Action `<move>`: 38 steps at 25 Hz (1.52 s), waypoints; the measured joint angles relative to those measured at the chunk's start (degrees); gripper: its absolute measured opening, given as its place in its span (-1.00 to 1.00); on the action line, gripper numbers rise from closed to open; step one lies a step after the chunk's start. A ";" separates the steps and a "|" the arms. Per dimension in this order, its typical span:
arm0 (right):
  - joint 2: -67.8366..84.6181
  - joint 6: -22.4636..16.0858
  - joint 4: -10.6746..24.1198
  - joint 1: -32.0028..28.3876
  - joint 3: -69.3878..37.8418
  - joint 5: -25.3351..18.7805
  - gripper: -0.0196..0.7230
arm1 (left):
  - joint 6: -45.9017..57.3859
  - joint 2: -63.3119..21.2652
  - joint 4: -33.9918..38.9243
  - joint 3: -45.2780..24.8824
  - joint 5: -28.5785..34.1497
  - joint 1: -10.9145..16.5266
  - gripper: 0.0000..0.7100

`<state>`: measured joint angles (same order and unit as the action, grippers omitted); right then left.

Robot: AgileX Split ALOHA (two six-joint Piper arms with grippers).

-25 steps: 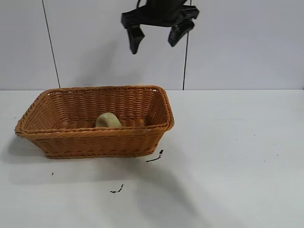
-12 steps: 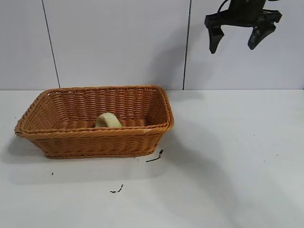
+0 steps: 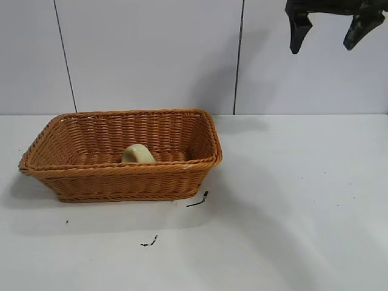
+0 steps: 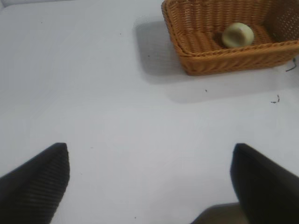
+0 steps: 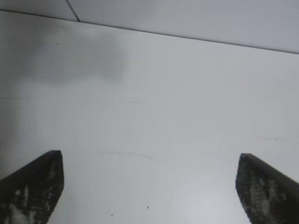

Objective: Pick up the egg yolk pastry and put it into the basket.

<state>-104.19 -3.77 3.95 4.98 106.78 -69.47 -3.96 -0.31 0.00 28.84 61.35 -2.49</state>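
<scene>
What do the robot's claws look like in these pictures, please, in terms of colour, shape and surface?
The right claw is black, with two tapered, wedge-like fingers hanging from a dark crossbar; up close, its fingertips show pale scuffed patches. The left claw has dark fingers with a fine ribbed texture. No cables or printed markings are visible.

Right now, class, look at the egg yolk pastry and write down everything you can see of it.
The egg yolk pastry is a small, pale yellow-cream, rounded bun with a smooth matte surface. It lies on the floor of the orange-brown woven basket, close to one long wall, whose rim hides its base in the exterior view. Nothing else touches it; no hand is near.
</scene>
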 joint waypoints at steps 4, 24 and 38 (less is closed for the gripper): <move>13.31 -0.76 -0.05 0.00 -12.31 0.00 0.92 | 0.00 0.00 0.00 0.00 0.00 0.00 0.96; 83.17 1.78 -4.30 0.00 -75.24 10.49 0.92 | 0.00 0.00 0.00 0.00 0.00 0.00 0.96; 97.01 2.92 -4.73 0.00 -78.75 10.54 0.92 | 0.00 0.00 0.00 0.00 0.00 0.00 0.96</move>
<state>-7.17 -0.84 -0.78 4.98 28.03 -58.93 -3.96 -0.31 0.00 28.84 61.35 -2.49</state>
